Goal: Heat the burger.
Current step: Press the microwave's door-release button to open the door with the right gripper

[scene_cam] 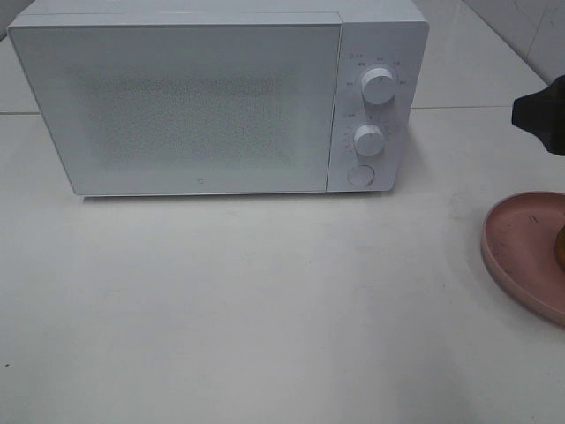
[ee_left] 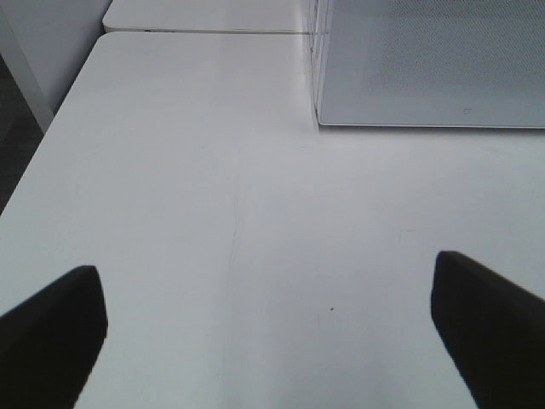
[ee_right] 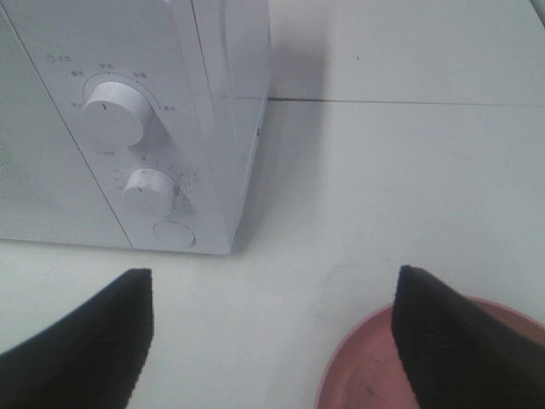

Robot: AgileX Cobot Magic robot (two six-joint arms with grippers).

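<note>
Count: 1 microwave (scene_cam: 203,106), 1 plate (scene_cam: 521,238), 1 burger (scene_cam: 561,249), 2 grippers.

The microwave fills the upper left and centre of the high view, its door (scene_cam: 177,106) shut. On its panel are 2 dials, the upper knob (scene_cam: 380,86) and the lower knob (scene_cam: 368,140), with 1 round button (scene_cam: 360,175) under them.

The plate sits at the right edge, cut off by the frame. Of the burger only a golden-brown sliver shows, on the plate at the far right edge; the rest is out of view.

The left gripper (ee_left: 266,277) is outside the high view. Its wrist camera shows it above bare table (scene_cam: 265,309), angled toward the door's lower corner, with its 2 dark fingers (ee_left: 51,332) spread wide and nothing between them.

The right gripper (ee_right: 272,281) shows in the high view only as a dark lump at the upper right edge, above the plate. Its own camera faces the panel, with both fingers well apart and holding nothing; 1 of them overlaps the plate's rim in that view.

The microwave is a white, boxy case with rounded corners, and the door has a fine dotted mesh. The knobs are smooth white cylinders. The plate is pink, round, shallow and speckled. The table is pale, smooth and slightly glossy, with thin seams.
</note>
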